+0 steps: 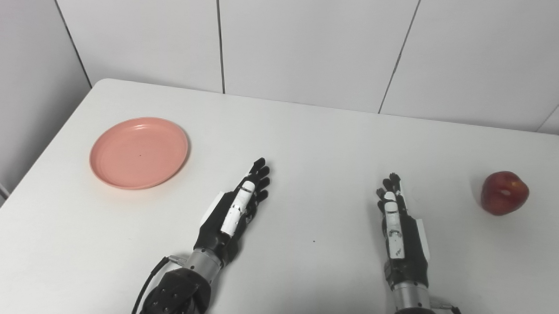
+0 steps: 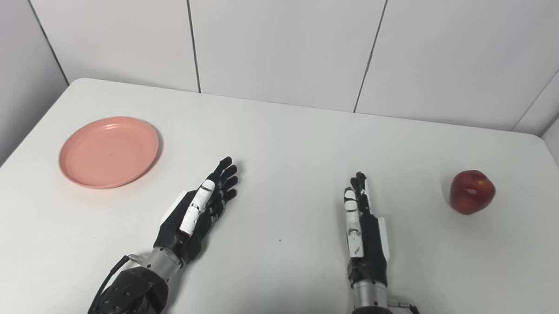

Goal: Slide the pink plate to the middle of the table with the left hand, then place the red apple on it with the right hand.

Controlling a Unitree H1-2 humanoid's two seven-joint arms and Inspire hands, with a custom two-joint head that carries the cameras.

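A pink plate [image 1: 139, 152] lies on the left part of the white table [image 1: 317, 144], with nothing on it. A red apple [image 1: 504, 193] stands near the table's right edge. My left hand [image 1: 236, 206] rests edge-on over the table, right of and nearer than the plate, fingers stretched out and holding nothing. My right hand [image 1: 398, 221] stands the same way, open, well to the left of the apple. Neither hand touches plate or apple.
A white panelled wall [image 1: 311, 42] runs behind the table's far edge. The table's left edge slants down beside the plate. A small dark speck [image 1: 313, 242] marks the tabletop between my forearms.
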